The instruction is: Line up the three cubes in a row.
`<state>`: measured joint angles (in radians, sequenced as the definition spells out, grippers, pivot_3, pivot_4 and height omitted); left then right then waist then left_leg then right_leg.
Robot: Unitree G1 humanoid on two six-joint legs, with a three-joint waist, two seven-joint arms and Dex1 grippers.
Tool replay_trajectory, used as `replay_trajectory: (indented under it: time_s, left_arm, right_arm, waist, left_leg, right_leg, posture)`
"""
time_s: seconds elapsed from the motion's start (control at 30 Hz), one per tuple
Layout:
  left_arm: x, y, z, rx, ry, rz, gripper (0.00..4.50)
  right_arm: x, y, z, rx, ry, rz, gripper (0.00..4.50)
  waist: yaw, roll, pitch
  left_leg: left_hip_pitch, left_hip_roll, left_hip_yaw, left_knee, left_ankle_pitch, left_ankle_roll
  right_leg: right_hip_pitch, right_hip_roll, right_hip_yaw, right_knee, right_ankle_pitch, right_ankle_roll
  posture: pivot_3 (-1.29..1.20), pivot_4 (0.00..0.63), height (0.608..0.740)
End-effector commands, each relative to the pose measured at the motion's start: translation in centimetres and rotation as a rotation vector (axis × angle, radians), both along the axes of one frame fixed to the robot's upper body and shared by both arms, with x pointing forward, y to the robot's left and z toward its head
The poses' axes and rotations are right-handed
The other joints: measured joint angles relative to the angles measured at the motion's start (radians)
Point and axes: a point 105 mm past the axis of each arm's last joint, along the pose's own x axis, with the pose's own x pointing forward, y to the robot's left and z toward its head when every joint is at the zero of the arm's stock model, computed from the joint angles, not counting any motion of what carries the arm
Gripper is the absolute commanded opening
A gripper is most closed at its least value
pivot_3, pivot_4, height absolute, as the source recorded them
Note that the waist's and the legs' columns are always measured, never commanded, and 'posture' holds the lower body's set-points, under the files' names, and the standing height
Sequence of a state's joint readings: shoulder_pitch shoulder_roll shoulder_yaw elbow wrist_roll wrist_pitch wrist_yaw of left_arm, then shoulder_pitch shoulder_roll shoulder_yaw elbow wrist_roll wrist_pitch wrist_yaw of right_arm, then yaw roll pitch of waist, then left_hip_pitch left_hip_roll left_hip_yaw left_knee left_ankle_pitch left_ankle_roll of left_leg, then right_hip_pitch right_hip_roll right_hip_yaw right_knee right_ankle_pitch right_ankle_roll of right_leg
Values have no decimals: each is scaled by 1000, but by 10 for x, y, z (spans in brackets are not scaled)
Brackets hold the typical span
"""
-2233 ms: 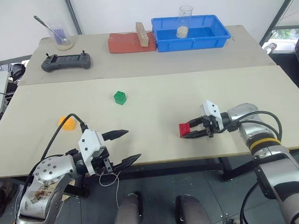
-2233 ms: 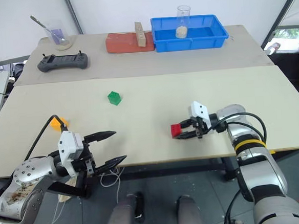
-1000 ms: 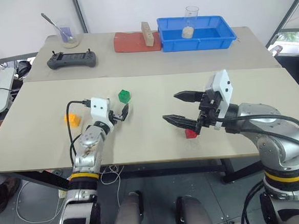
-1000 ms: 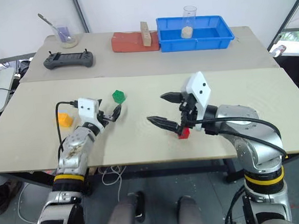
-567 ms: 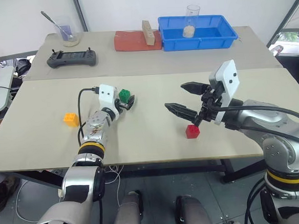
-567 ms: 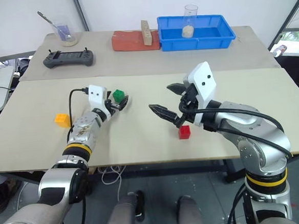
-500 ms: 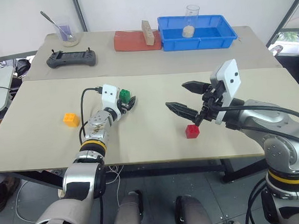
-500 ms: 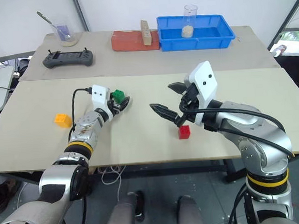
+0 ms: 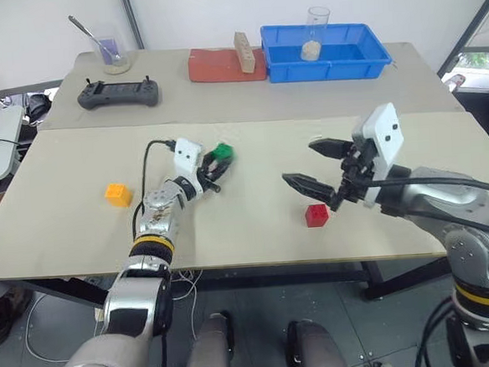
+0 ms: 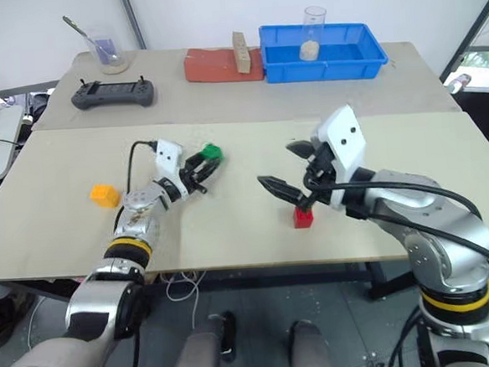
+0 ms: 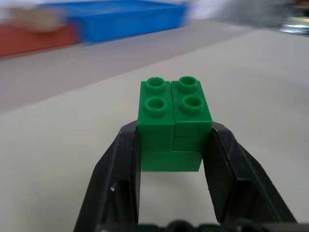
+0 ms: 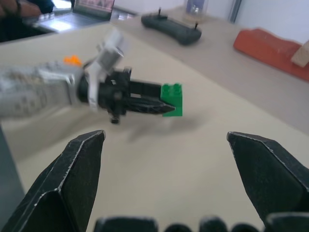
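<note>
Head views: no row yet. The three cubes lie well apart on the near table (image 9: 256,233). My left gripper (image 9: 218,162) has its fingers clamped on the green cube (image 9: 223,152) and carries it just off the surface, left of centre. The red cube (image 9: 316,215) sits free on the table near the front edge, right of centre, below my right gripper (image 9: 310,164), whose fingers are spread wide and hold nothing. The orange-yellow cube (image 9: 118,194) rests alone at the far left, untouched. My judgement: one cube is placed as an anchor, one is in transit, one is still to fetch; roughly a third done.

Left wrist view: the green cube (image 11: 174,123) is pinched between both fingers (image 11: 118,179), studs up, squarely seated, table visible beneath it.

Right wrist view: my own fingers (image 12: 72,179) stand far apart and empty; between them I see the left gripper (image 12: 145,101) holding the green cube (image 12: 172,99) out level.

Against the frames of a second ago: then the left fingers were open beside the green cube as it sat on the table; now they are shut on it and it has swung right, toward the red cube. The right gripper has drawn slightly aside, off the red cube, fingers as wide as before. Red and orange-yellow cubes have not moved.
</note>
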<state>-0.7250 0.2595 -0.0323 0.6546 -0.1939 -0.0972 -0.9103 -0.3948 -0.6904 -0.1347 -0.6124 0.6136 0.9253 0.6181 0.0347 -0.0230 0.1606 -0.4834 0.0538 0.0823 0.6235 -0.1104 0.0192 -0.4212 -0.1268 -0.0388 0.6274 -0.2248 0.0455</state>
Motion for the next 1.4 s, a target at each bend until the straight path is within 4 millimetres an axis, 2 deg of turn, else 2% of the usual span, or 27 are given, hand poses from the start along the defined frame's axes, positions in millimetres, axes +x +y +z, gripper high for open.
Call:
replay_trajectory:
  time_s: [0.03,0.13,0.23,0.47,0.8,0.97,1.3,1.4]
  left_arm:
    - [-44,-22,7,100,-25,-306,1283]
    - [-71,-32,-3,163,16,-472,1283]
    - [-77,-35,-13,214,33,-532,1283]
    - [-72,-45,-27,250,50,-562,1283]
    - [-54,-60,-36,269,30,-517,1283]
    - [-45,-65,-37,281,13,-482,1283]
    - [-52,-63,-46,292,31,-525,1283]
    - [-52,-62,-47,290,42,-521,2791]
  right_arm:
    - [-8,-10,8,-33,-39,52,4500]
    - [-19,-20,-7,-98,34,115,4500]
    - [-25,-27,-15,-137,53,141,4500]
    - [-30,-27,-15,-117,46,148,4500]
    - [-28,-27,-17,-95,43,137,4500]
    - [-28,-22,-13,-90,38,146,4500]
    - [-25,-19,-12,-83,44,150,4500]
    - [-23,-19,-12,-76,41,145,4500]
  waist:
    - [-7,0,0]
    - [-17,0,0]
    - [-17,0,0]
    - [-19,-1,0]
    - [-12,-1,1]
    - [-9,-1,1]
    - [-10,-1,1]
    - [-10,-1,1]
  left_leg:
    - [0,0,0,0,0,1]
    - [1,1,-1,0,0,0]
    - [1,0,-1,1,0,0]
    - [1,0,-2,3,0,1]
    - [1,0,-2,3,2,4]
    - [1,0,-2,3,2,5]
    - [1,0,-2,3,2,5]
    - [1,0,-2,3,2,5]
  right_leg:
    - [0,0,0,0,0,0]
    - [0,0,0,1,0,0]
    - [1,0,0,1,-4,-7]
    - [1,0,0,1,-5,-4]
    - [1,0,0,1,-5,-4]
    - [1,0,0,0,-1,3]
    - [1,0,0,0,0,2]
    - [1,0,0,0,0,2]
  posture:
    - [0,150,740]
    - [0,150,740]
    - [0,150,740]
    - [0,150,740]
    - [0,150,740]
    - [0,150,740]
    - [0,150,740]
    - [0,150,740]
